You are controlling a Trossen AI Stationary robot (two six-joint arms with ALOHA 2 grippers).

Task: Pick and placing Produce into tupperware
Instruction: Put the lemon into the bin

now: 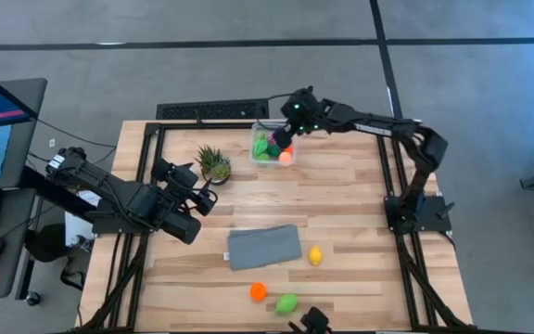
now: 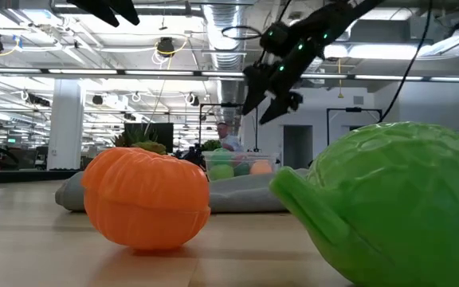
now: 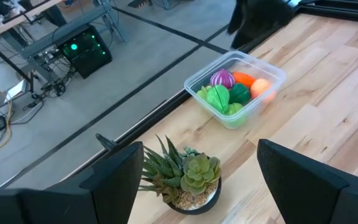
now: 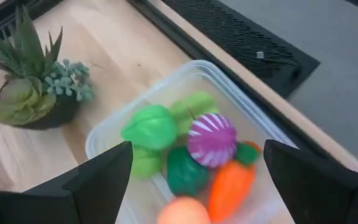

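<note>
High view: tupperware [image 1: 272, 146] at the table's far edge holds several produce pieces; right gripper [image 1: 284, 130] hovers over it, fingers spread, empty. Lemon [image 1: 315, 255], pumpkin [image 1: 258, 291], green vegetable [image 1: 286, 302] remain near the front edge. Left gripper [image 1: 204, 193] part open, idle beside potted plant [image 1: 214, 163].

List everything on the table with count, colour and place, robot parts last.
tupperware: one, clear, far edge of table, beside the plant.
produce in tupperware: about seven; greens, one purple, orange carrot, peach ball.
loose produce: three; yellow beside the cloth, orange and green at the near edge.
potted plant: one, green, left of the tupperware.
cloth: one, grey, flat, table centre.
right gripper: open, empty, above the tupperware.
left gripper: open, empty, near the plant.
</note>
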